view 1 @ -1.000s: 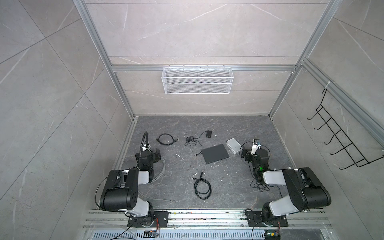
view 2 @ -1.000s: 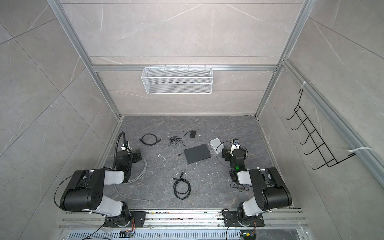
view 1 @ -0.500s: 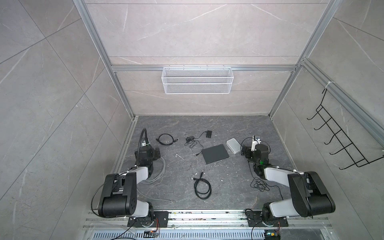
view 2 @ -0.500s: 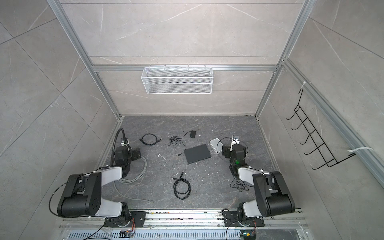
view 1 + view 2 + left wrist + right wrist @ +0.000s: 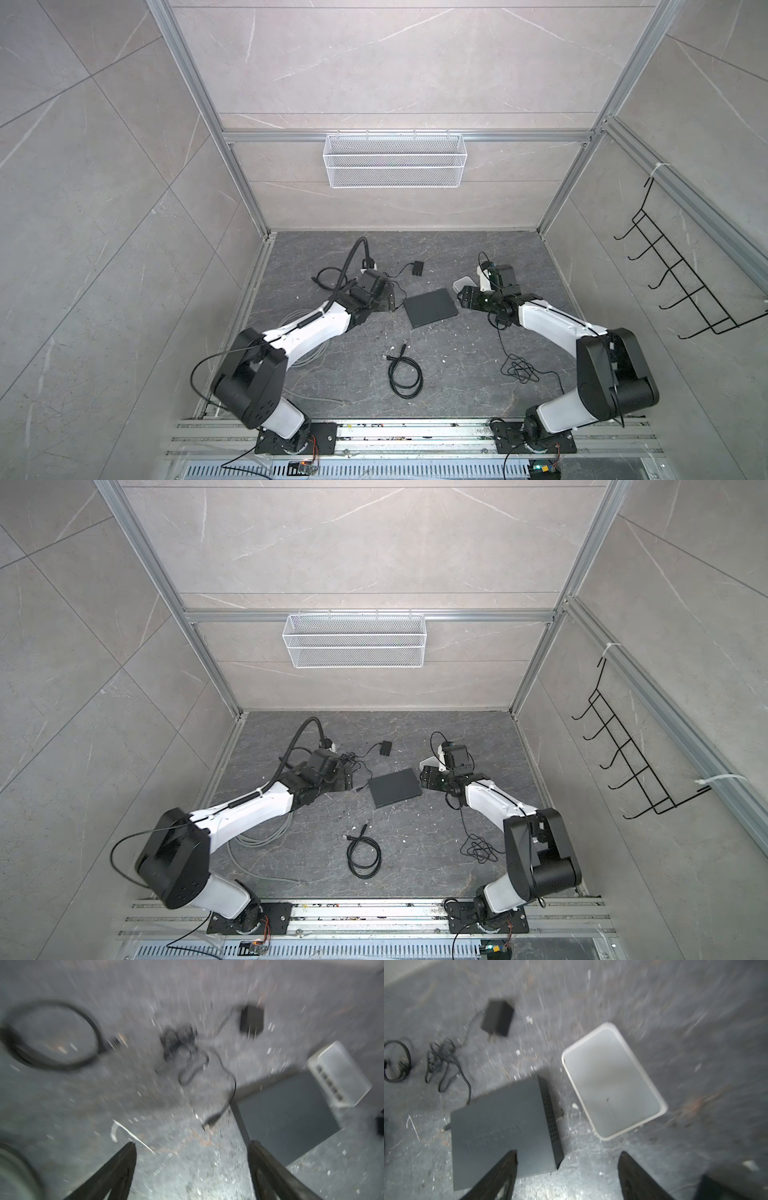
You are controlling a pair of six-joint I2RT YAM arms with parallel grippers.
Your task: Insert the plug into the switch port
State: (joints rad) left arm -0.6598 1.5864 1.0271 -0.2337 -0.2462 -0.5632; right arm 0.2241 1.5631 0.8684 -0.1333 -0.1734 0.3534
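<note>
A black power adapter [image 5: 417,268] lies at the back of the floor. Its thin cord ends in a small barrel plug [image 5: 212,1121] lying by the left edge of a flat black box [image 5: 430,307] marked MERCURY [image 5: 506,1124]. Right of that sits a white box [image 5: 612,1082] with a row of ports [image 5: 330,1082] on one side. I cannot tell which box is the switch. My left gripper [image 5: 386,303] [image 5: 193,1142] hangs open just short of the plug. My right gripper [image 5: 463,299] [image 5: 568,1152] is open over the black box's near right corner, empty.
A coiled black cable [image 5: 405,376] lies in the front middle and a black cable loop [image 5: 328,278] at the back left. Grey cable [image 5: 307,357] runs under the left arm, thin black wire [image 5: 519,368] beside the right. A mesh basket [image 5: 395,160] hangs on the back wall.
Both arms have unfolded from the front of the floor and reached inward, the left toward the plug and the right toward the two boxes. Nothing on the floor has moved.
</note>
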